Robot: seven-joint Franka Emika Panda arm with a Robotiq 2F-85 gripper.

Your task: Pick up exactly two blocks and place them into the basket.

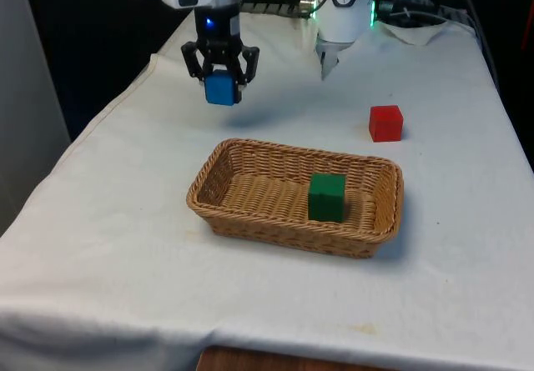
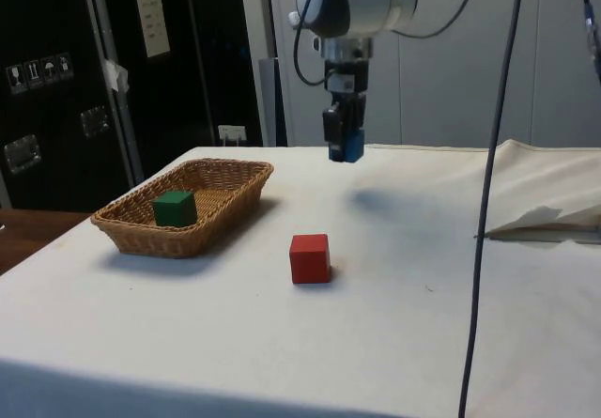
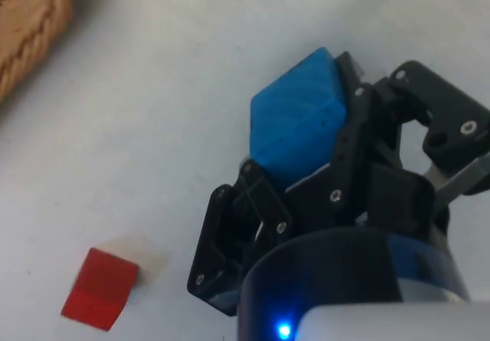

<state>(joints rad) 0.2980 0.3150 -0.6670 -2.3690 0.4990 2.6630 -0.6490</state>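
Nearest in front view: wicker basket (image 1: 250, 189) mid-table on white cloth (image 1: 108, 254), w/ green block (image 1: 326, 197) sitting inside it, toward front view's right end. In side view the basket (image 2: 230, 178) has the green block (image 2: 175, 208) near its closer end. Further back, red block (image 1: 385, 123) on the cloth, beyond basket's right far corner, apart from it; side view shows red block (image 2: 310, 257) just beside the basket, not touching. Farthest: gripper (image 1: 222, 82) up in the air above the cloth, behind basket's left end, jaws pinching blue block (image 1: 221, 88) btwn them. Wrist view: blue block (image 3: 297, 117) clamped, red block (image 3: 99, 288) on cloth below, basket rim (image 3: 31, 19) at edge
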